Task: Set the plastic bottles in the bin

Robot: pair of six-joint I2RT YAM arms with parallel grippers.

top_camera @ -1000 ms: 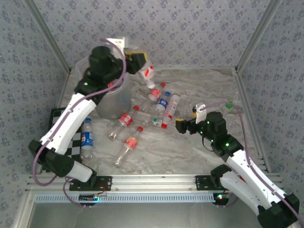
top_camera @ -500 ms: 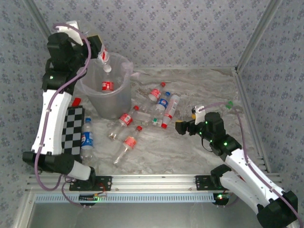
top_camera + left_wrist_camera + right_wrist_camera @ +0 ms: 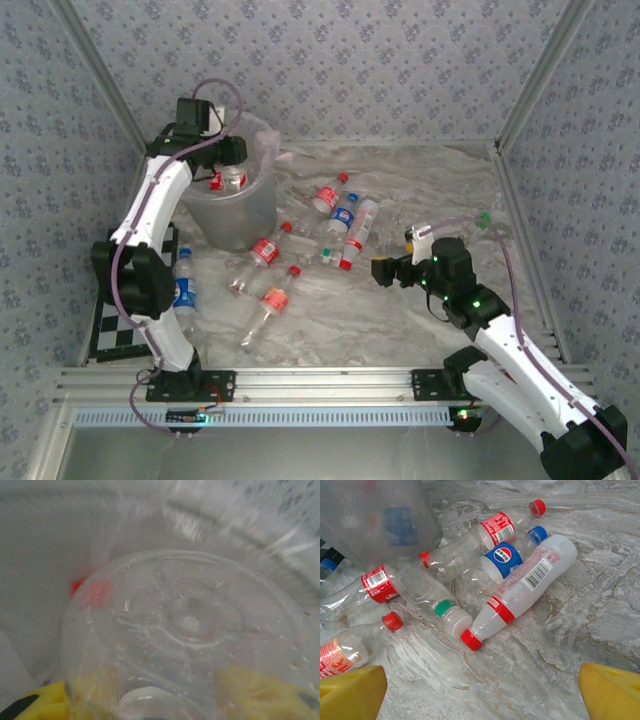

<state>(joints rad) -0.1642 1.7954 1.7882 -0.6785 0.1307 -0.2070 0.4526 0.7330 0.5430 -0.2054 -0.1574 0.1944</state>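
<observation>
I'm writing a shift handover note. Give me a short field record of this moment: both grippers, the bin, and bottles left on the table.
left gripper: closed on a small clear plastic bottle, at the mouth of the tall translucent greyish-white plastic bin
right gripper: open, empty, low over the marbled grey table
in bin: a red-labelled bottle shows inside
on table: several bottles lying loose, including a white red-capped bottle and a blue-labelled bottle

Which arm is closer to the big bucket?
Left. The left arm holds a bottle over the bin; the right arm, jaws open, sits beyond the loose bottles.
</observation>
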